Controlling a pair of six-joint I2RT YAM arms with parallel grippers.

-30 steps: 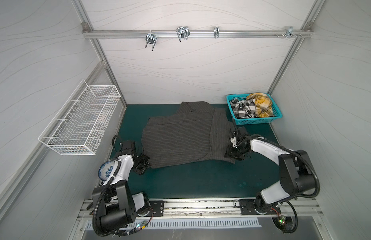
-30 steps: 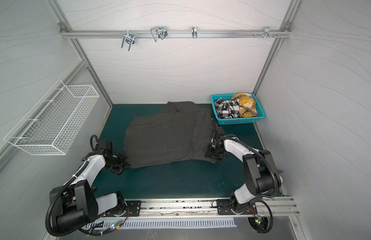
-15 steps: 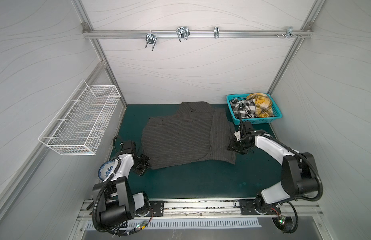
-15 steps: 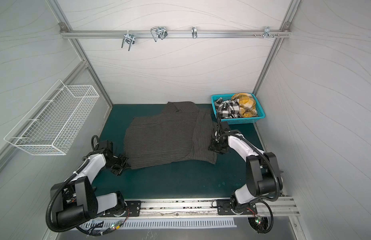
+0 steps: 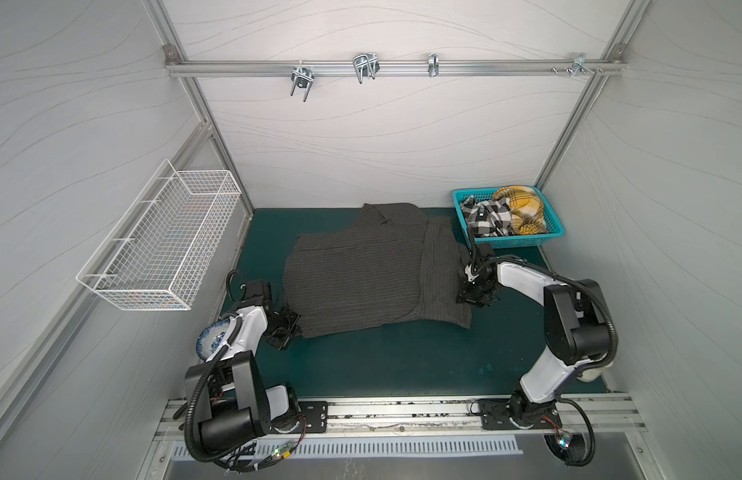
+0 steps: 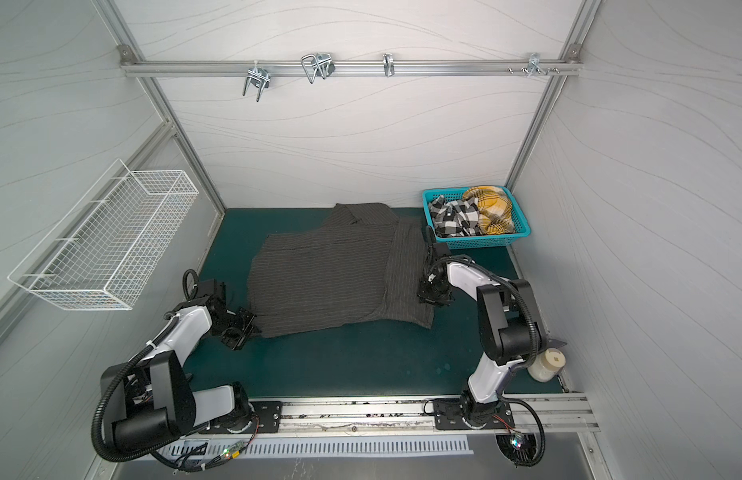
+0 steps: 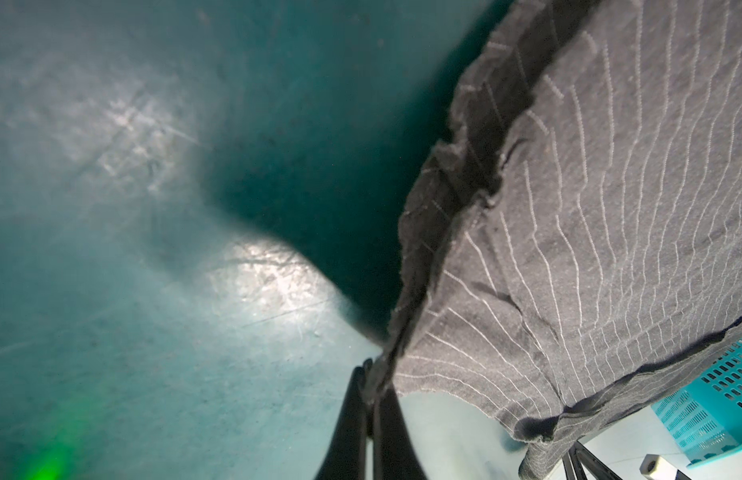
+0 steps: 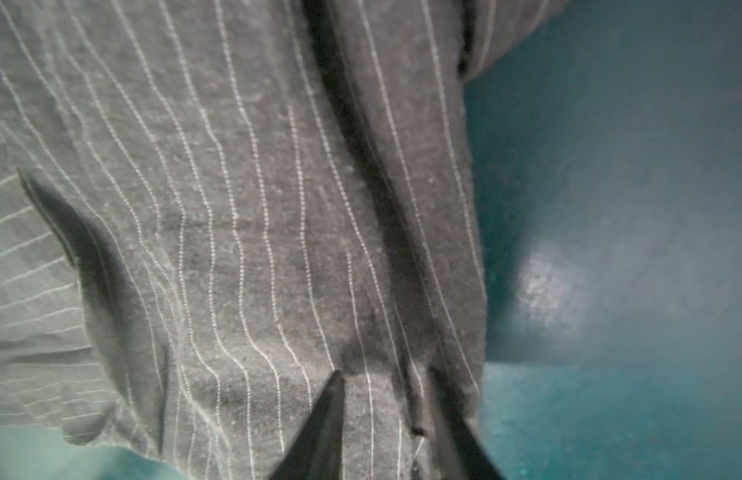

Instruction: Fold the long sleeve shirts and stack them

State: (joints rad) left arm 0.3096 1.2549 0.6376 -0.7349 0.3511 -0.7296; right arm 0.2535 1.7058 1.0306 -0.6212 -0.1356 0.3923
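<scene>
Lying spread in both top views, the charcoal pinstriped shirt (image 5: pixel 361 274) (image 6: pixel 319 282) reaches from the left gripper (image 5: pixel 287 332) at one corner to the right gripper (image 5: pixel 471 296) at its far edge, and the teal basket (image 5: pixel 514 241) just beyond the right gripper holds two plaid shirts (image 5: pixel 491 216). In the left wrist view the left gripper (image 7: pixel 371 386) is pressed together, pinching the shirt's hem. In the right wrist view the right gripper (image 8: pixel 383 374) straddles a fold with its jaws slightly apart; whether they clamp it cannot be told.
</scene>
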